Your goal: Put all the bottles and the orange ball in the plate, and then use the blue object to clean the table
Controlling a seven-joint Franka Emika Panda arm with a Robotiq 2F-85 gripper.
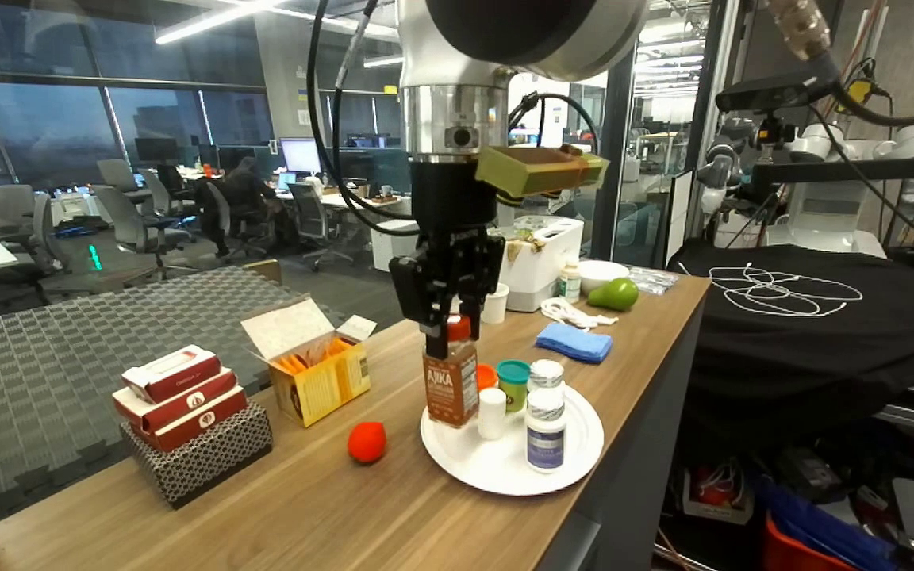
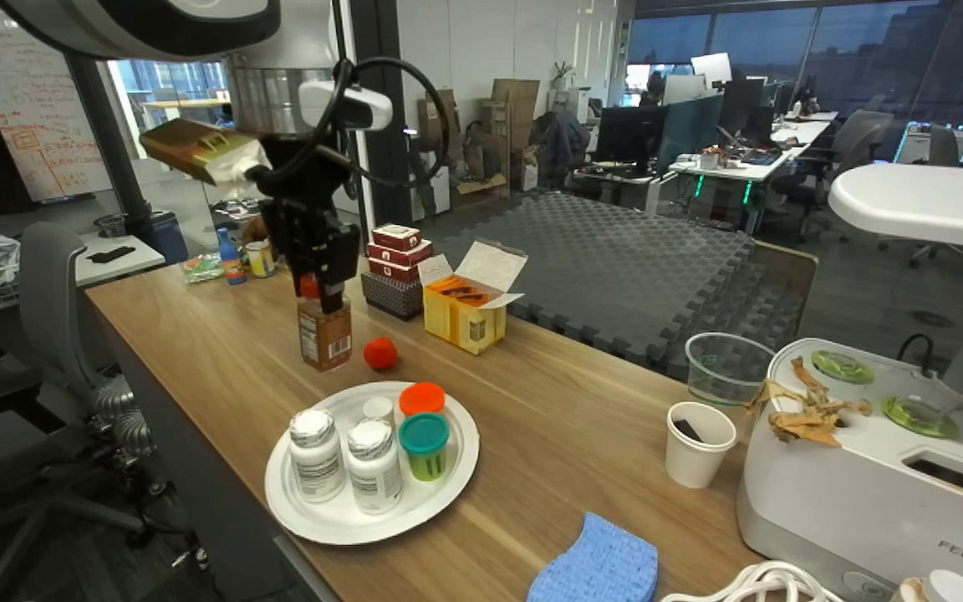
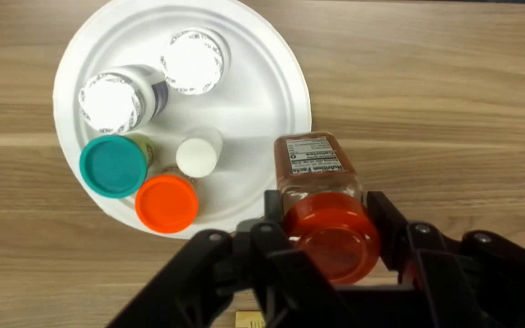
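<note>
My gripper [image 3: 324,205] is shut on the neck of the brown bottle [image 1: 451,388], just below its red cap. This bottle stands upright by the rim of the white plate [image 3: 262,95]; from an exterior view its base [image 2: 327,355] appears beyond the plate. Whether it touches anything below cannot be told. On the plate are two white bottles [image 2: 374,472], one with a dark-blue label, and a small white bottle [image 1: 492,414]. The orange ball [image 1: 366,442] lies on the table beside the plate. The blue object [image 2: 598,560] rests flat on the table, away from the plate.
A teal-lidded cup [image 2: 425,447] and an orange-lidded cup [image 3: 166,203] share the plate. Nearby are an open yellow box [image 1: 322,388] and stacked red boxes [image 1: 187,396]. A paper cup [image 2: 699,443], white cord [image 1: 572,313], green pear [image 1: 614,294] and white appliance [image 2: 866,502] stand farther along.
</note>
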